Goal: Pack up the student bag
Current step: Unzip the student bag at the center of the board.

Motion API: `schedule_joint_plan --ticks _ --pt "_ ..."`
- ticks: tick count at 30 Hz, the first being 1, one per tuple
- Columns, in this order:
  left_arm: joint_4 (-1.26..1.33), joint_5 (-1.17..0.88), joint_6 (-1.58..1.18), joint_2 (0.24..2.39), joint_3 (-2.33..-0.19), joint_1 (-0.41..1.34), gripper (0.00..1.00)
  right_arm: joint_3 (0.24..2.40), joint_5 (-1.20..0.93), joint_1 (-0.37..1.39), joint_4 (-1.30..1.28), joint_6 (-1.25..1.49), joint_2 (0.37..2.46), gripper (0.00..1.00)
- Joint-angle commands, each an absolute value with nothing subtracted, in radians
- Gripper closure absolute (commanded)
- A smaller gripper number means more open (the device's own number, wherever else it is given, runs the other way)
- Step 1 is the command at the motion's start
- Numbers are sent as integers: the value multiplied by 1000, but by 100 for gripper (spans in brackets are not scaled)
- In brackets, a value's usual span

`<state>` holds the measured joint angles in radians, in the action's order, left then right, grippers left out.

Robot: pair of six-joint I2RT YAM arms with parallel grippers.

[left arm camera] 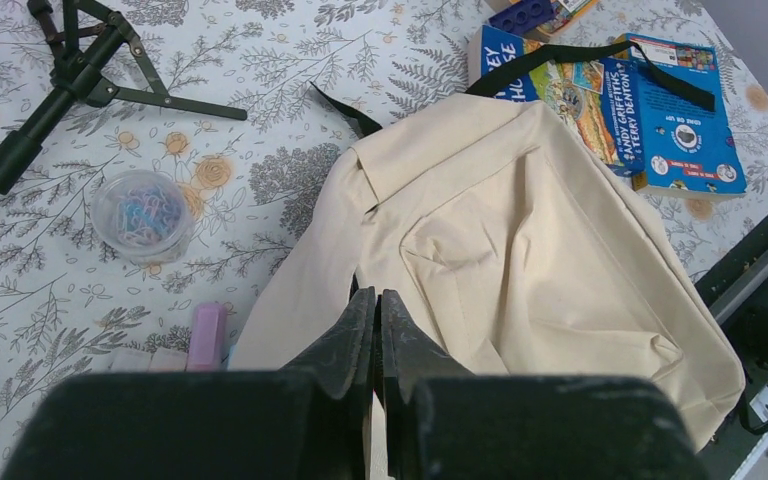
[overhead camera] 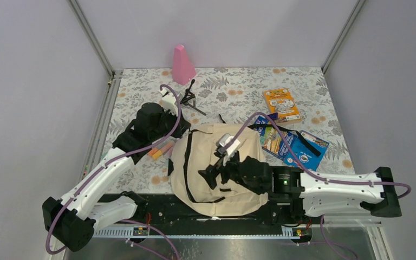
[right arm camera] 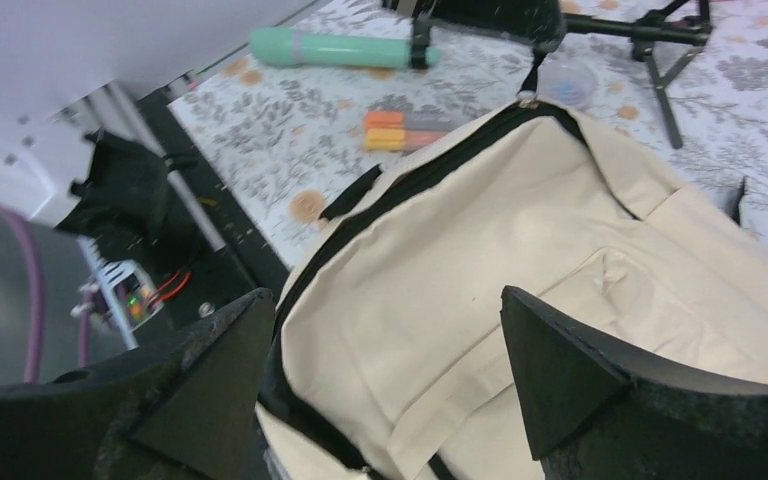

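Bag: cream backpack lies flat mid-desk, at near edge, between both arms so either reaches it.
L gripper: closed, tips at bag's left edge by the zip. Can't tell if it pinches fabric. I'd guess it's there to steady that side.
R gripper: jaws wide apart, nothing in them, hanging over bag's front.
Zip: looks closed to me.
To pack: books right of bag, a strap across them; markers left of bag.
Next: prob. open zip first.
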<state>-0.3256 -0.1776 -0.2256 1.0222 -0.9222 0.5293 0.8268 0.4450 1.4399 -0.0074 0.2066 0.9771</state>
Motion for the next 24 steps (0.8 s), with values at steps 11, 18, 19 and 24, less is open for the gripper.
schedule_joint_plan --ticks 11,18,19,24 --pt "-225 -226 -229 984 -930 537 100 1055 460 1248 62 507 1360 11" --pt "-222 -223 -230 982 -930 538 100 1145 417 1215 21 541 1537 22" --pt "-222 -221 -230 980 -929 538 100 1148 415 1214 20 545 1548 28" --pt "-222 -201 -233 984 -927 538 100 1146 323 1212 44 530 1550 98"
